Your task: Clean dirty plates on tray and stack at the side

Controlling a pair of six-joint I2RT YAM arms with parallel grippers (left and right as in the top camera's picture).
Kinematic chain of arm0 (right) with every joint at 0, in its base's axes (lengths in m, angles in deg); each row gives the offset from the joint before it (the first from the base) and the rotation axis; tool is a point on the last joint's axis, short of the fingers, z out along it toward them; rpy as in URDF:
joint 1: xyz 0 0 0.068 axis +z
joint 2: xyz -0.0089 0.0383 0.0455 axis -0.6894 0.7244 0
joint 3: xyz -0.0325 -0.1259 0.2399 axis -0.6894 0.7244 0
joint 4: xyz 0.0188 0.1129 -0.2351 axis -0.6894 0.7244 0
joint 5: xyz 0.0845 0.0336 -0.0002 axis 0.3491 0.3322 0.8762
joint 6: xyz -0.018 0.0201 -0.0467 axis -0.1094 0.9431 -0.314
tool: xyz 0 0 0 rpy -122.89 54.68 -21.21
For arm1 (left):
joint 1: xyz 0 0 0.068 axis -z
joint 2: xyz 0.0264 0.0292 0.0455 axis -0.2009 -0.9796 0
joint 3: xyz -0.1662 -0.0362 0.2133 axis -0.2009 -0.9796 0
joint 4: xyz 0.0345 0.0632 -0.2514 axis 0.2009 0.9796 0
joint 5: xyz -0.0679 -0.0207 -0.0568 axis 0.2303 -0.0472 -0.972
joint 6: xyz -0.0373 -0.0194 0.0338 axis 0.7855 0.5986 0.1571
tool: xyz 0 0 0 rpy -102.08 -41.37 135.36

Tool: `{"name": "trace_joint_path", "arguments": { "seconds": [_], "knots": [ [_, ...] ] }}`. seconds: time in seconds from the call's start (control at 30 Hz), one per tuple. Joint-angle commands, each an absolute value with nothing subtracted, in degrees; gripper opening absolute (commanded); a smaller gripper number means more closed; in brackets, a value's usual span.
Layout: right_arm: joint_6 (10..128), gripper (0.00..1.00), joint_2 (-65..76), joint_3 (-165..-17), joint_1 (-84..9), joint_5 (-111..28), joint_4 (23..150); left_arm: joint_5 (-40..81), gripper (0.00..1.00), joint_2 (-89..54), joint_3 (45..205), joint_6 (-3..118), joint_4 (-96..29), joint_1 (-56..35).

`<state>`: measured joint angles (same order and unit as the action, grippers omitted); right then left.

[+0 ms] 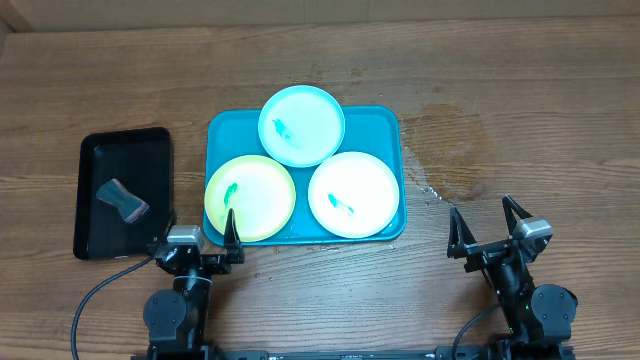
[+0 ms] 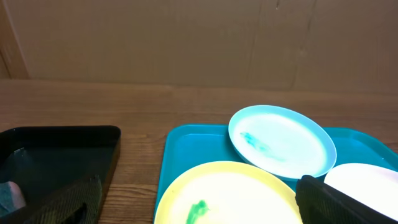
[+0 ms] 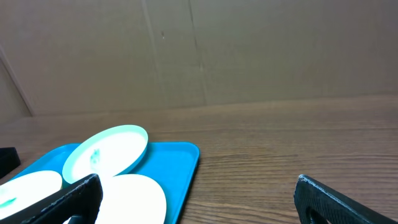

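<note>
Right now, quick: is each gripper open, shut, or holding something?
Left gripper: open, holding nothing.
Right gripper: open, holding nothing.

**Even light, glaring plates**

The light was bright and even, and shadows were faint. The white plate and yellow-green plate glared, nearly washed out. In my wrist views, my fingers at 5 and 7 o'clock were dark and blurred.

A small black tray sits on the left side of the brown wooden table. A little gray block lies inside it, a bit tilted. A darker stain marks the wood on the right. A cardboard wall stands behind the table.
</note>
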<state>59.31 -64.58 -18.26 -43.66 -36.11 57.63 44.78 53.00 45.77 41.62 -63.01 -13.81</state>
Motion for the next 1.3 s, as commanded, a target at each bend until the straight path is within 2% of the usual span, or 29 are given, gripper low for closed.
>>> {"name": "trace_joint_path", "arguments": {
  "seconds": [0.0,0.83,0.9,1.0,1.07,1.2,1.27],
  "knots": [
    [58.94,1.00,-65.14,-17.67,-43.99,-36.43,57.25,45.54,1.00,53.48,45.31,40.31,-63.16,-13.39],
    [58.94,1.00,-65.14,-17.67,-43.99,-36.43,57.25,45.54,1.00,53.48,45.31,40.33,-63.25,-13.39],
    [58.94,1.00,-65.14,-17.67,-43.99,-36.43,57.25,42.96,1.00,53.48,45.33,42.89,-68.59,-13.37],
    [58.94,1.00,-65.14,-17.67,-43.99,-36.43,57.28,30.22,1.00,53.48,45.33,51.48,-78.14,-13.39],
    [58.94,1.00,-65.14,-17.67,-43.99,-36.43,57.25,24.95,1.00,53.46,45.33,52.14,-87.19,-13.39],
    [58.94,1.00,-65.14,-17.67,-43.99,-36.43,57.25,32.36,1.00,53.35,46.29,52.16,-104.80,-13.50],
    [58.94,1.00,-65.14,-17.67,-43.99,-36.43,57.25,38.66,1.00,52.63,49.77,51.50,-105.11,-13.50]
  ]
}}
